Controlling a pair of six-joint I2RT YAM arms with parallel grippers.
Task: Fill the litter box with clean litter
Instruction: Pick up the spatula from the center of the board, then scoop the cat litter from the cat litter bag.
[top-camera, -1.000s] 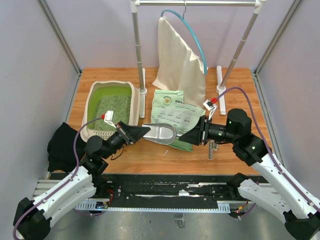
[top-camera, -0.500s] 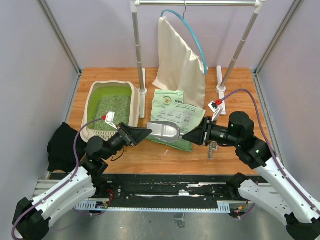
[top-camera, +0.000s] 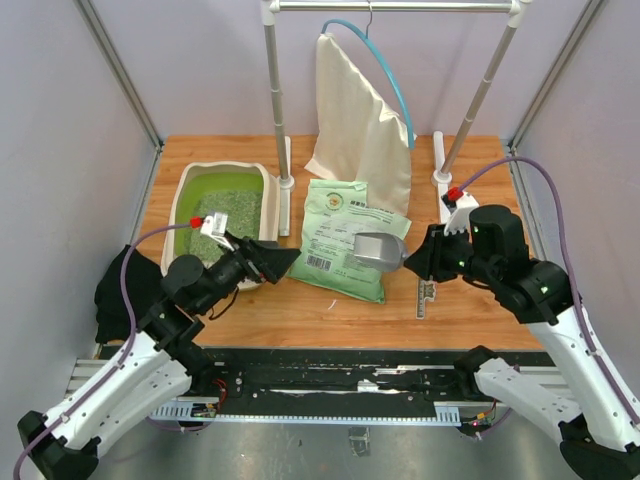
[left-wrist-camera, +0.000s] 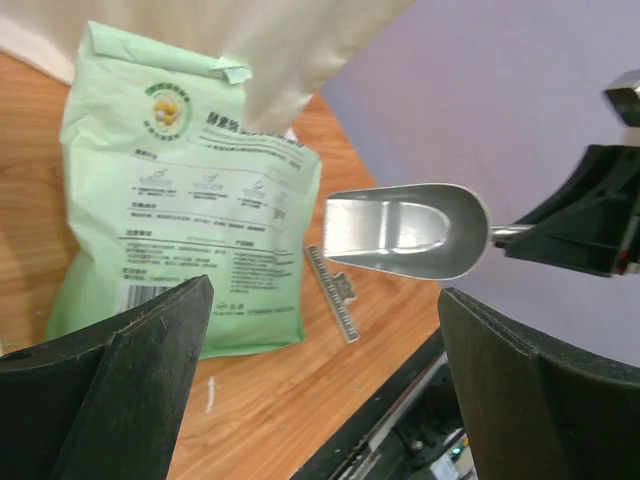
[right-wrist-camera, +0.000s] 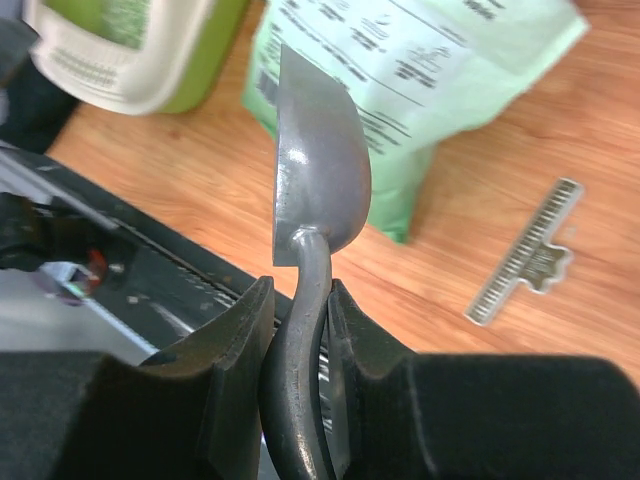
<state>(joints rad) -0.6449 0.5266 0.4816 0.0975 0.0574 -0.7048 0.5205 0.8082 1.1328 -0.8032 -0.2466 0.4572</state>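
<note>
The litter box (top-camera: 183, 210) sits at the table's far left with clean litter (top-camera: 240, 210) already covering part of its green floor, so I judge the filling is under way. My right gripper (right-wrist-camera: 298, 295) is clamped on the handle of the metal scoop (left-wrist-camera: 405, 230), holding it empty above the near right corner of the green bag (top-camera: 345, 235), presumably ready for another load. My left gripper (top-camera: 278, 258) hangs wide apart and holds nothing, between box and bag. A bag clip (top-camera: 426, 298) lies loose on the table beside the bag. The bag's folded top could hinder scooping.
</note>
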